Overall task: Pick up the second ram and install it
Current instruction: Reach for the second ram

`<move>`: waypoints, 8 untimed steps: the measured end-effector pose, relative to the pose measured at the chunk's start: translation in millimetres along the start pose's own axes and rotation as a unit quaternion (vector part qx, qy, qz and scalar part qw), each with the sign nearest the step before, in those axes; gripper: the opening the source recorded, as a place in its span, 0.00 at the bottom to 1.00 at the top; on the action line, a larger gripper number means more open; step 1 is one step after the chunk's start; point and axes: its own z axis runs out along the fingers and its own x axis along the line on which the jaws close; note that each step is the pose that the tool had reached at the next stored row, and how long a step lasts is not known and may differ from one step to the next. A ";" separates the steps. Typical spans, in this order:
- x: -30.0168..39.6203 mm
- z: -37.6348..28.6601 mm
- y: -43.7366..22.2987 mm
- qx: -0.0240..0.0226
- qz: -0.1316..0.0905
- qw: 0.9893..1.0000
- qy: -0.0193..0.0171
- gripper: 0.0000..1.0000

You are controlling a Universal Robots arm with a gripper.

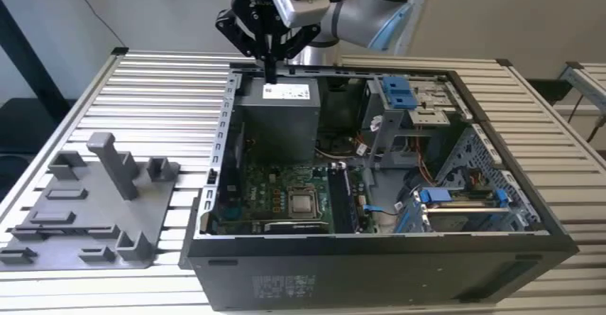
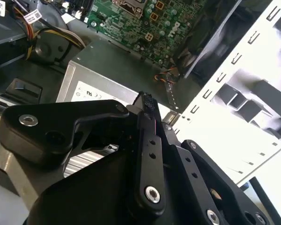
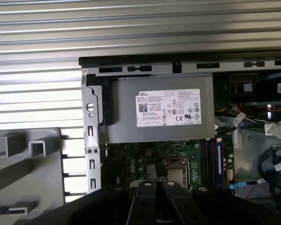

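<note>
The gripper point(image 1: 270, 68) hung over the rear edge of the open computer case point(image 1: 379, 269), just above the grey power supply point(image 1: 279, 113). Its black fingers point(image 2: 148, 104) were pressed together with nothing between them. The second ram point(image 3: 210, 161) appeared to stand in the memory slots point(image 1: 345, 198) beside the processor socket point(image 1: 303, 203), though it could not be told from its look-alike there. On the slatted table point(image 1: 161, 95), at the exterior view's left, the grey fixture tray point(image 1: 57, 240) lay beside the case with its tall post point(image 1: 113, 162) upright.
</note>
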 end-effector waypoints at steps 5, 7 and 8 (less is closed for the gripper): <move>6.0 0.4 -0.4 0.000 0.000 1.000 0.000 0.11; 8.7 0.3 -0.6 0.000 0.000 1.000 0.000 0.11; 9.9 0.3 -0.7 0.000 0.000 1.000 0.000 0.11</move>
